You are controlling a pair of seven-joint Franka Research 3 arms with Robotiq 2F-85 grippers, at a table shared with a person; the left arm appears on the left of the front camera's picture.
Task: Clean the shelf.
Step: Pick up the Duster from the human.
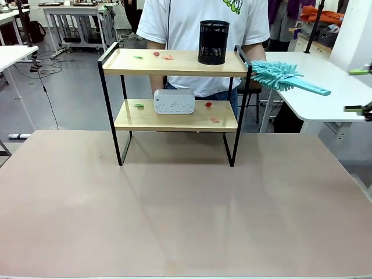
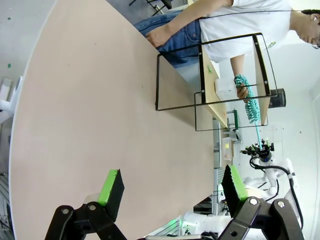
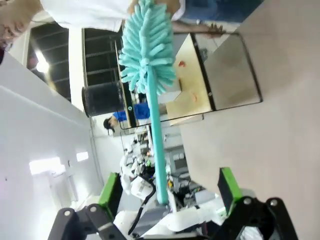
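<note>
Where the beige table (image 1: 174,209) runs toward its far side, the shelf (image 1: 174,65) is seen standing upright on its 4 black legs, roughly in the middle, with a person in a white T-shirt (image 1: 186,23) just behind it. On the upper board a black mesh cup (image 1: 213,42) is set toward the robot's right, and small green, red and orange scraps (image 1: 156,54) are scattered toward the left. On the lower board a white box-like device (image 1: 174,102) is placed near the middle, with more scraps (image 1: 208,104) beside it. A teal duster (image 1: 279,75) is held by the person's hand (image 2: 241,91) at the shelf's right end, its fluffy head near the upper board's corner and its handle pointed toward the robot's right arm. The right gripper (image 1: 361,90) is seen at the picture's right edge with its 2 fingers spread wide. In the right wrist view the end of the duster's handle is seen between the green pads (image 3: 111,190), apart from both. The left gripper (image 2: 171,186) is held above the table, well apart from the shelf, its 2 fingers likewise spread wide and gripping nothing.
</note>
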